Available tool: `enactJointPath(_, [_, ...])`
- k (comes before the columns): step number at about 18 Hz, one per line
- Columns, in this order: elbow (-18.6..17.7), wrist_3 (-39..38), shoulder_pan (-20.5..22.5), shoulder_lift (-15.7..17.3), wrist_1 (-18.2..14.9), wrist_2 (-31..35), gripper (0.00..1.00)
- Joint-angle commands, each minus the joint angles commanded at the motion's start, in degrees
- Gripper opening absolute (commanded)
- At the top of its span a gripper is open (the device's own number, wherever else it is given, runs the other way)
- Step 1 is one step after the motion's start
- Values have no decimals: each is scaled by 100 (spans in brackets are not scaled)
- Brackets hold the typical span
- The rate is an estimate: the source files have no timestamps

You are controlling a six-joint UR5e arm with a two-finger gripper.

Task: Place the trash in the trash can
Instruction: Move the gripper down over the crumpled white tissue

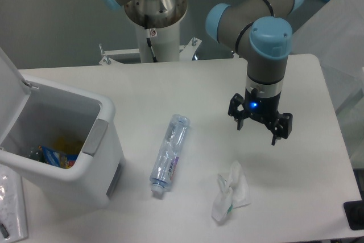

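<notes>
approach step, nothing lifted yet: gripper (260,127) wide open and empty above table (307,83), wrapper (230,190) just below-left, bottle (169,155) flat mid-table, trash can (108,157) open at left; next, likely descent onto wrapper.

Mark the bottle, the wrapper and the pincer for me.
flattened plastic bottle (169,155): fixed camera, mid-body by the label
crumpled wrapper (230,193): fixed camera, centre of the crumple
pincer (260,126): fixed camera, midway between fingertips

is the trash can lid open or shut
Open. The trash can has its white lid swung up at the left, and colourful items show inside the bin.
</notes>
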Motion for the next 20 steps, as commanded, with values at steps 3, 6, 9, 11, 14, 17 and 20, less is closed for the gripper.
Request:
enactJointPath(3, [0,-35,-9,0,35,-9,100])
enactJointPath(6, [17,-735,-157,-149,105,-9,100])
enactJointPath(9, [44,-1037,-263,-342,456,-18,100])
enactJointPath(11, [44,-1037,-334,-465,833,-61,100])
enactJointPath(14, [70,-1046,-369,-641,967,-141,100])
enactJointPath(17, [132,-1037,-465,-799,967,-132,100])
enactJointPath(20, [210,-1150,-632,-984,967,-97,100])
